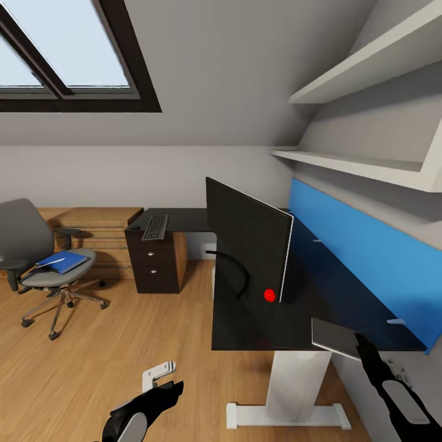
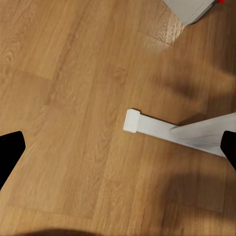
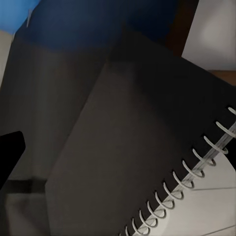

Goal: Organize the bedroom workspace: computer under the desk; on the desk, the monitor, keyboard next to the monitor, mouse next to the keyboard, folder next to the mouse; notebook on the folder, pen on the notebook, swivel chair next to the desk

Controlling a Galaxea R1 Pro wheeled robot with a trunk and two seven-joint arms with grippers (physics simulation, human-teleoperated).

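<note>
The black desk (image 1: 245, 331) carries the wide black monitor (image 1: 245, 236) in its middle. On its far wing lies the keyboard (image 1: 155, 226), with a small dark lump that looks like the mouse (image 1: 134, 228) beside it. The grey notebook (image 1: 333, 336) rests at the near right corner, its spiral edge (image 3: 196, 167) past the desk edge. My right gripper (image 1: 363, 347) is at the notebook's edge; one finger (image 3: 10, 152) stands wide, so it looks open. At left, the swivel chair (image 1: 27, 236) holds the blue folder (image 1: 61, 262). My left gripper (image 1: 164, 388) hangs open over the floor.
A bright red dot (image 1: 269, 295) sits on the desk by the monitor's foot. The desk's white leg and foot (image 1: 288, 414) (image 2: 167, 129) stand between my arms. A pale box corner (image 2: 189, 10) is on the floor nearby. Low wooden cabinets (image 1: 98, 233) line the back wall; white shelves (image 1: 368, 162) overhang.
</note>
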